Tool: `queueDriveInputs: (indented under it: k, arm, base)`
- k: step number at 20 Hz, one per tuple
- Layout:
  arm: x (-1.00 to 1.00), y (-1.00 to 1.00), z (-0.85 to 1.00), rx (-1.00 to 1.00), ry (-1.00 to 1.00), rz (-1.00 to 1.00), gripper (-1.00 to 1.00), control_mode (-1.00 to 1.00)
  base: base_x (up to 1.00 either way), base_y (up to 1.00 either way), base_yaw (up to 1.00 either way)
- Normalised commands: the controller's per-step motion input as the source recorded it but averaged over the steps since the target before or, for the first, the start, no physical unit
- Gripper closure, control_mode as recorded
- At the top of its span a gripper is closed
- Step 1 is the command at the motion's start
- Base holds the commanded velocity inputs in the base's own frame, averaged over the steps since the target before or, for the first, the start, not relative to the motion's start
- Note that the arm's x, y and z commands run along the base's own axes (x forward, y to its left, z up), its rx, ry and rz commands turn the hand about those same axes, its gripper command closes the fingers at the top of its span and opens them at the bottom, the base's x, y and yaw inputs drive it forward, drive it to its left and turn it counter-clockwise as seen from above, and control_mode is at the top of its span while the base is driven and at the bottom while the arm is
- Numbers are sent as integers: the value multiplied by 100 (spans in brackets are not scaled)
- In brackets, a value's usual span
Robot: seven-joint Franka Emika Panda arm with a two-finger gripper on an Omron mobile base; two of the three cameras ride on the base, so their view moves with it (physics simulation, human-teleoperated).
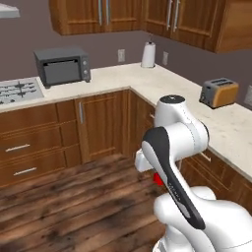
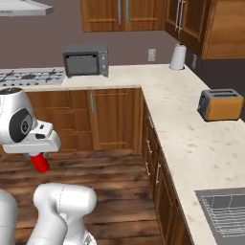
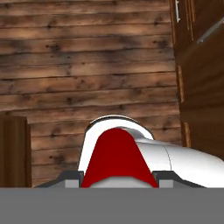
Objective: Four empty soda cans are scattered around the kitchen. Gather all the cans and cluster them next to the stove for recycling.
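A red soda can (image 2: 40, 162) hung clamped in the gripper (image 2: 38, 155), low over the wooden floor (image 2: 115, 191) before the cabinets. The stove (image 1: 19, 91) sat far left on the table (image 1: 118, 78), no cans visible beside it, so delivery seemingly remained.

No legible text, label, brand mark, number or sign was present on any surface except the robot arm, which carried a maker's name and a logo. The soda can (image 2: 40, 162) was plain red with no printing. The toaster oven (image 1: 62, 66), the toaster (image 2: 220, 104) and the stove (image 1: 18, 91) carried no readable markings, and the stove knobs were too small to show any. The cabinet fronts and the bench (image 2: 191, 139) were unmarked.
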Motion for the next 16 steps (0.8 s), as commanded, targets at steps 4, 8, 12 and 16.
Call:
queueDriveInputs:
  k: [4,8,12,16]
  arm:
    - [0,0,0,0,0,0,100,100]
    - [0,0,0,0,0,0,100,100]
    - [0,0,0,0,0,0,100,100]
    - [0,0,0,0,0,0,100,100]
  base:
    - [100,60,18]
    - [100,63,20]
    - [100,72,18]
    - [100,74,12]
